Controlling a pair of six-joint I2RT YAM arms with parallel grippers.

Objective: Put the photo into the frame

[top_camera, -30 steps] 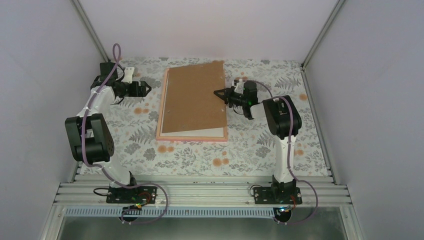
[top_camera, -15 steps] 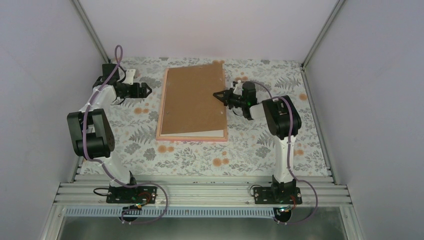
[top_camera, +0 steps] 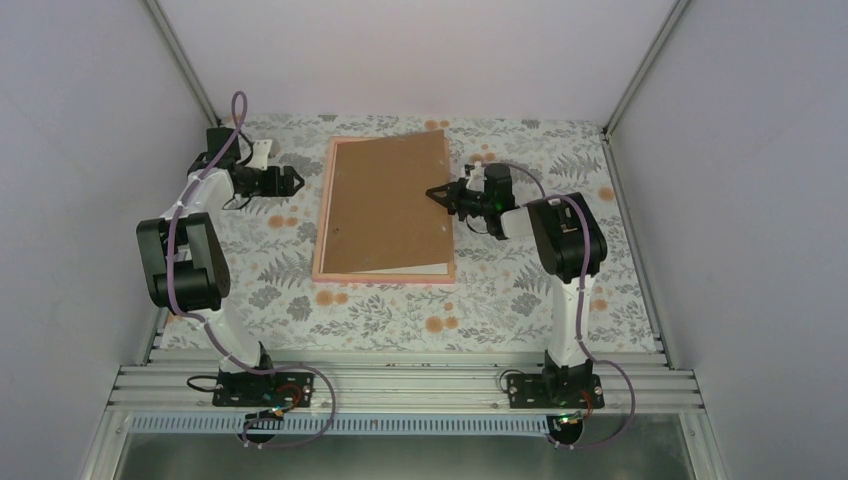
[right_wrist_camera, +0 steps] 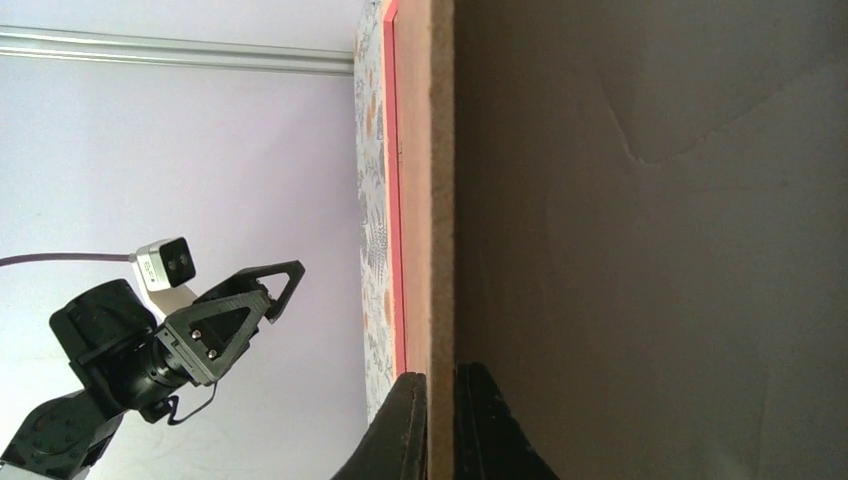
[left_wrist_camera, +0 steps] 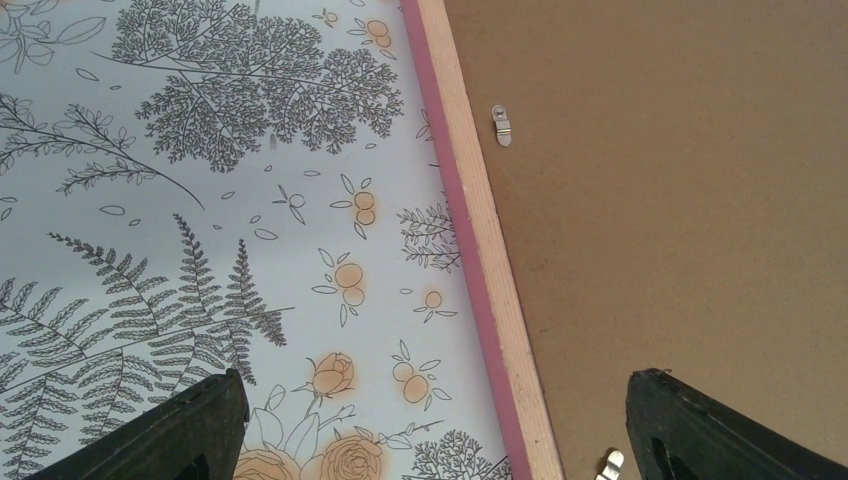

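**A:** What has shifted for you in the last second?

**B:** Your backing board [top_camera: 385, 205] has swung squarer over the frame [top_camera: 384, 279]; its far right corner stuck out past the far rail a moment ago and now barely does; the wedge of cream mat board [top_camera: 410, 269] showing at the near edge has thinned. I judge the board is close to dropping into the recess, though it is still skewed and not yet seated.

**A:** And the photo?

**B:** You cannot see it in any view; if it is in, it lies under the board; I cannot confirm that.

**A:** How do your arms stand?

**B:** Your right arm is folded at the elbow, its forearm reaching left, low over the surface [top_camera: 500, 290]; the right tool [top_camera: 437, 192] is closed tight, its fingers [right_wrist_camera: 400, 430] pinching the board's right edge, one on each face. Your left arm stands tall at the far left, wrist bent toward the frame; the left tool [top_camera: 293, 181] is spread wide with nothing in it and hangs just beside the frame's left rail, clear of it; a small metal clip [left_wrist_camera: 504, 127] sits on the board near that rail.
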